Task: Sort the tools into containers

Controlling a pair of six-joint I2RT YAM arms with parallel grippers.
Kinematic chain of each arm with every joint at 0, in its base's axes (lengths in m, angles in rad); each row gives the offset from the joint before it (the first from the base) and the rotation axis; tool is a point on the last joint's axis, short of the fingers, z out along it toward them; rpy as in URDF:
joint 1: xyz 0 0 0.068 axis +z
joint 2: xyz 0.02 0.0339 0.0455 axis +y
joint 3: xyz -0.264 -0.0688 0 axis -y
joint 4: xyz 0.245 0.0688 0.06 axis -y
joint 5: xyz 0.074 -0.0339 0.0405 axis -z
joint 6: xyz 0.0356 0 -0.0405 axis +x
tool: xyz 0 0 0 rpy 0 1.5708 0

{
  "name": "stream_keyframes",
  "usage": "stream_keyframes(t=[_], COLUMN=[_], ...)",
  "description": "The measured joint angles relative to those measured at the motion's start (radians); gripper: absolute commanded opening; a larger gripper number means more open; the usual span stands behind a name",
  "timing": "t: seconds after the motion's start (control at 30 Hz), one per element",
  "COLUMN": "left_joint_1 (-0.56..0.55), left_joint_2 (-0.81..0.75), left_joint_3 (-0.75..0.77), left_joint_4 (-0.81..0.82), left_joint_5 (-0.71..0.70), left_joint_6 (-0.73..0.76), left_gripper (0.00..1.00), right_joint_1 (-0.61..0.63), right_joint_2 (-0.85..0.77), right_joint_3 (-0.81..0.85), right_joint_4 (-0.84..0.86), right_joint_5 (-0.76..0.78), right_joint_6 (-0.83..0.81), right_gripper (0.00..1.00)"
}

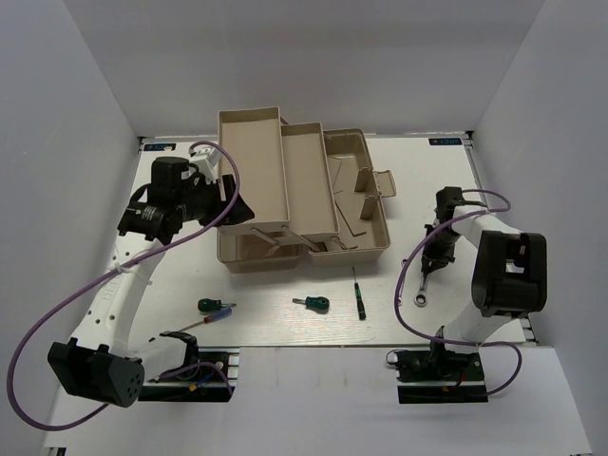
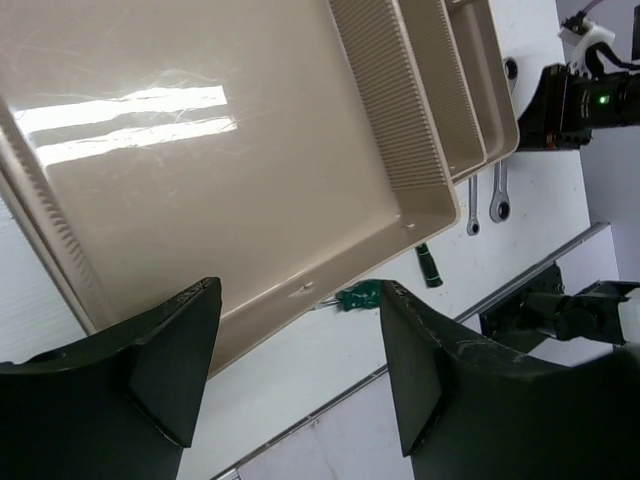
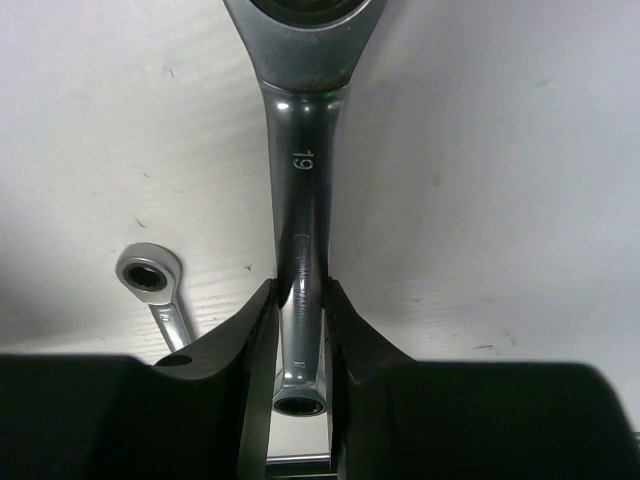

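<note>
The beige toolbox stands open at the table's middle with its long trays spread up and to the left. My left gripper is open and empty at the toolbox's left side, and in the left wrist view it hangs over a tray's edge. My right gripper is shut on a silver wrench marked 19, low over the table. The second silver wrench lies just beside it. The blue-handled screwdriver, two stubby green screwdrivers and thin black-green screwdriver lie in front of the toolbox.
The two arm bases sit at the near edge. White walls enclose the table on the left, right and back. A purple cable loops off the left arm.
</note>
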Motion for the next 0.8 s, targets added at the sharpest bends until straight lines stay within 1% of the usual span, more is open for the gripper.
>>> stream_keyframes(t=[0.27, 0.5, 0.6, 0.8], left_joint_1=[-0.037, -0.066, -0.085, -0.125], left_joint_2=[0.003, 0.031, 0.046, 0.085], left_joint_3=[0.0, 0.0, 0.001, 0.029], left_joint_4=[0.033, 0.049, 0.055, 0.074], left_joint_5=[0.01, 0.015, 0.023, 0.052], left_joint_6=[-0.01, -0.01, -0.006, 0.011], left_gripper=[0.75, 0.75, 0.75, 0.75], right_joint_1=[-0.025, -0.035, -0.037, -0.034], right_joint_2=[-0.05, -0.105, -0.131, -0.14], right_joint_3=[0.082, 0.147, 0.219, 0.477], right_joint_4=[0.008, -0.006, -0.031, -0.094], right_joint_5=[-0.028, -0.111, -0.166, -0.345], right_joint_6=[-0.044, -0.058, -0.069, -0.082], right_gripper=[0.0, 0.0, 0.0, 0.0])
